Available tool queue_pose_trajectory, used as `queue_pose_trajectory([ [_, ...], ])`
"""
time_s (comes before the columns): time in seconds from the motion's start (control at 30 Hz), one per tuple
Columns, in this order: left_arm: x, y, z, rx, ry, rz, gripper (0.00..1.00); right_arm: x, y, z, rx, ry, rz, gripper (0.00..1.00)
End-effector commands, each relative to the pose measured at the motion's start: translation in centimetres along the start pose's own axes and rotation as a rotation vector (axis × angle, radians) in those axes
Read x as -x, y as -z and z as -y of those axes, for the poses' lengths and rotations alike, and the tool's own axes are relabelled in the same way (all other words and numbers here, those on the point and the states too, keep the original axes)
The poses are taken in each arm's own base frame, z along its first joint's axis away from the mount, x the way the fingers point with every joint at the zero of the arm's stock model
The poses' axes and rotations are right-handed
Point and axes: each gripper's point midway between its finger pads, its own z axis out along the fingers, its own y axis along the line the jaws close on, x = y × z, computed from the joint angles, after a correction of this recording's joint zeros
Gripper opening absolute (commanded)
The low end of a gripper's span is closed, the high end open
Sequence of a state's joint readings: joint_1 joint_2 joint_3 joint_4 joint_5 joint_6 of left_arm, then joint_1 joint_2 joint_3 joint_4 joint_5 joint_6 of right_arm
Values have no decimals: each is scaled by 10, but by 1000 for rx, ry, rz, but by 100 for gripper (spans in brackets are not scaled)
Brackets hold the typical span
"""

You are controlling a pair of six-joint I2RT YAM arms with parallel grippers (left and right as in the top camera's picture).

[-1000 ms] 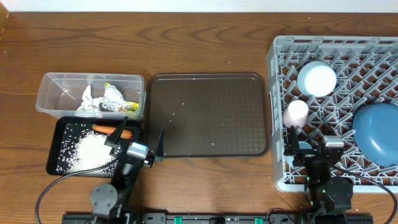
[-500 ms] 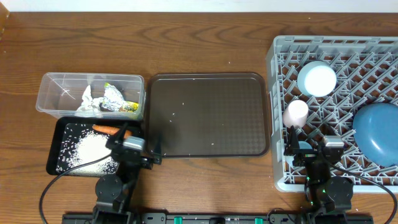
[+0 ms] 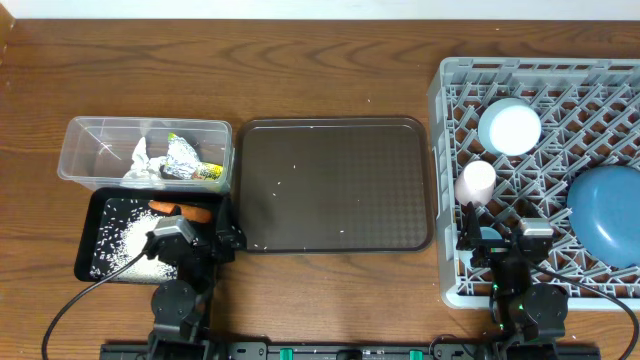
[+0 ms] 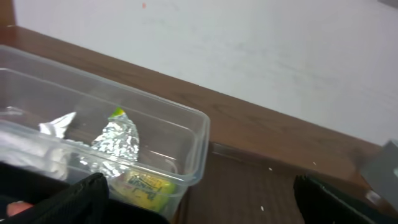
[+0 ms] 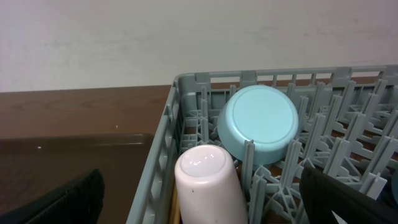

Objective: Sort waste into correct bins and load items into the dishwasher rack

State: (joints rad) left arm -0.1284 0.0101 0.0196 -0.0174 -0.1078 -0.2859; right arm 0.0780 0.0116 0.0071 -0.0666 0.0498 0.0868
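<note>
Left tool (image 3: 195, 240) and right tool (image 3: 500, 240): wide open, empty. Park them clear, then check your brown rectangular serving tray (image 3: 340, 190) for stray white grains (image 3: 295, 166).

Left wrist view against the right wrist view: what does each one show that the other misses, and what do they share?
Only the left wrist view shows the clear tub, which holds crumpled tissue, silver foil and a yellow-green wrapper. Only the right wrist view shows the inside of the grey rack, with a light blue cup turned base toward the camera and a pinkish-white cup in front of it among the pegs. Both views take in the brown serving tray, the wooden table and the white wall behind.
</note>
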Motion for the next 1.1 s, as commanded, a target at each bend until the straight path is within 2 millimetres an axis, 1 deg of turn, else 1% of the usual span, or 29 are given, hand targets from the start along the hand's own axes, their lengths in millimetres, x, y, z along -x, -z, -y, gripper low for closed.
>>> queue_pose_trajectory([
  [0.0,-10,0,-19,87,13,-19,98,0,0,6,-27,12,4,99],
  [0.2,-11,-1,-16,68,12,-28,98,0,0,6,-27,12,4,99],
  [0.37,-18,-1,-4,-8,-106,-63,98,0,0,6,-27,12,4,99],
  [0.47,-18,-1,-2,-17,-117,-65,98,0,0,6,-27,12,4,99],
  [0.77,-18,-1,-3,-14,-117,-65,98,0,0,6,-27,12,4,99],
  [0.97,-14,-1,-14,33,-111,-51,98,0,0,6,-27,12,4,99],
  [1.07,-14,-1,-15,37,-111,-50,98,0,0,6,-27,12,4,99],
])
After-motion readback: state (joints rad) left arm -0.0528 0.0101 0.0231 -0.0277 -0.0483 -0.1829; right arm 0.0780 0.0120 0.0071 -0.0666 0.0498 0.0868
